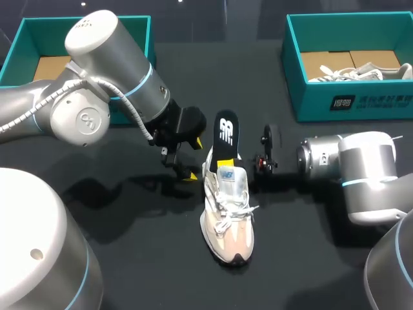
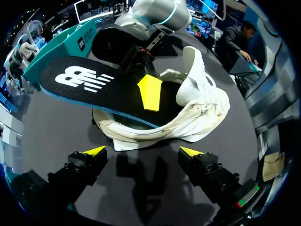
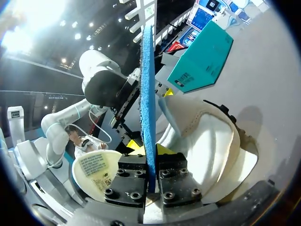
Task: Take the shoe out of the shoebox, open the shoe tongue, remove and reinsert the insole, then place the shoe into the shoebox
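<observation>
The dark tabletop [image 1: 116, 258] carries two teal boxes: the far-left box [image 1: 19, 45] and the far-right box [image 1: 348, 103], which holds another shoe [image 1: 361, 71]. The task shoe [image 1: 227, 216] stands mid-tabletop, toe near. It looks light, and its soft upper would likely sag, so the heel collar seems the firmest hold. The insole [image 1: 226, 132], thin and probably bendy, juts from the heel opening, pinched on edge by the right hand [image 3: 149, 165]. The left hand [image 2: 148, 151] hangs spread just left of the shoe. Tongue and laces may snag the insole.
</observation>
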